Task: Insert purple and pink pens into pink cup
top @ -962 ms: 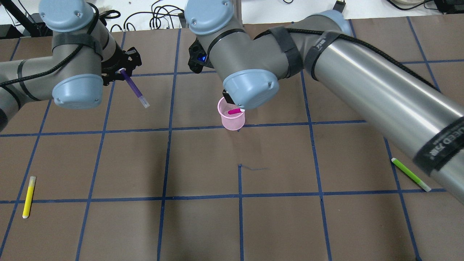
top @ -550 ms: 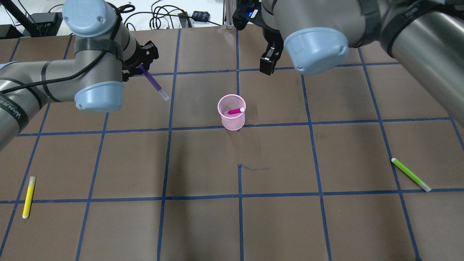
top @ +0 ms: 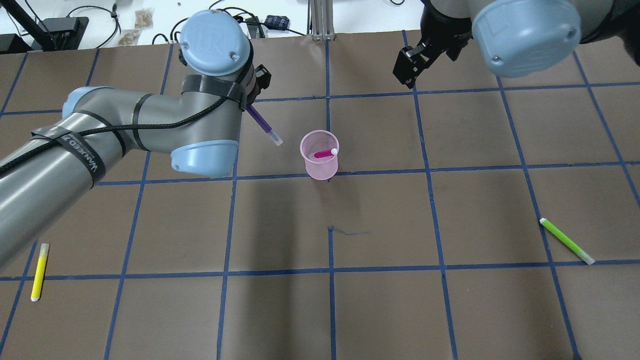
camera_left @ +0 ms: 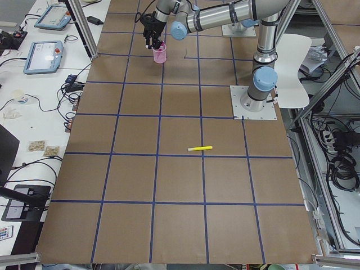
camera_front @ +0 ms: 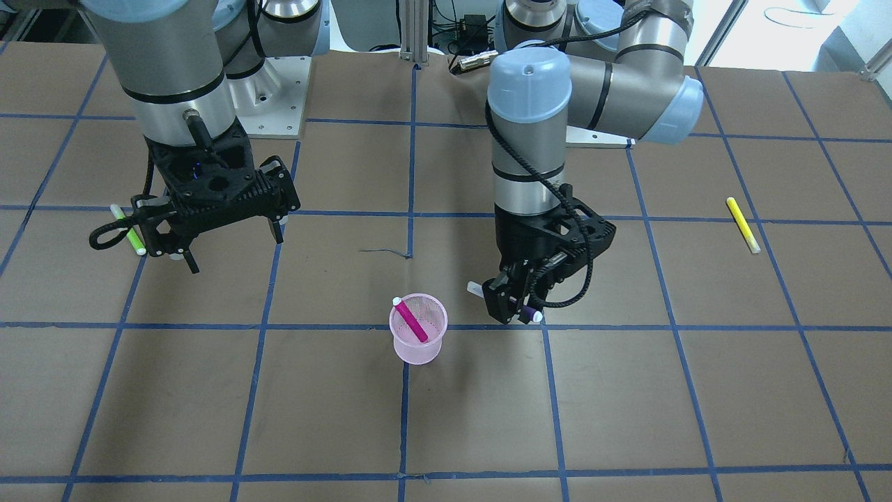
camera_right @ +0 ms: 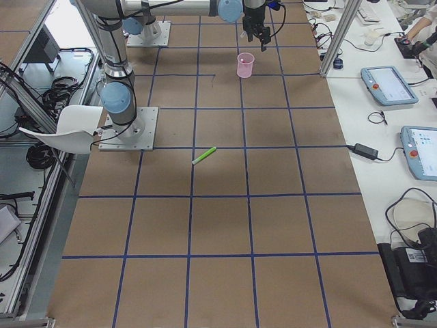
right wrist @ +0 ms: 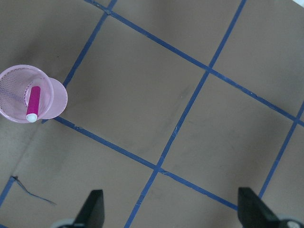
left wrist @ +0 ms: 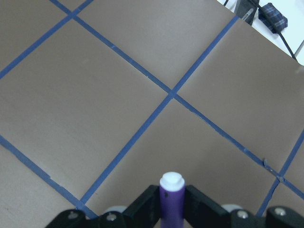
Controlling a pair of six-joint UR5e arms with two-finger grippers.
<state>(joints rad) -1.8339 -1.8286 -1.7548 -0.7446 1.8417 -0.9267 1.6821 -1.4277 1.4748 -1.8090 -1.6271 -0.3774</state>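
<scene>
The purple pen (top: 262, 122) is clamped in the left gripper (camera_front: 519, 307), tilted, clear end lowest, near the cup (top: 320, 169) but not yet over it. The pink pen (top: 325, 153) is seen leaning inside. The right gripper (camera_front: 235, 249) is spread wide, empty. The pen is judged light, stiff and slick, best pinched across the barrel. The mesh cup could easily be tipped.

I count four pens: one purple pen (top: 262, 124), one pink pen (top: 325, 153), one yellow pen (top: 39, 271) and one green pen (top: 566, 240). There is one pink mesh cup (top: 320, 170).
</scene>
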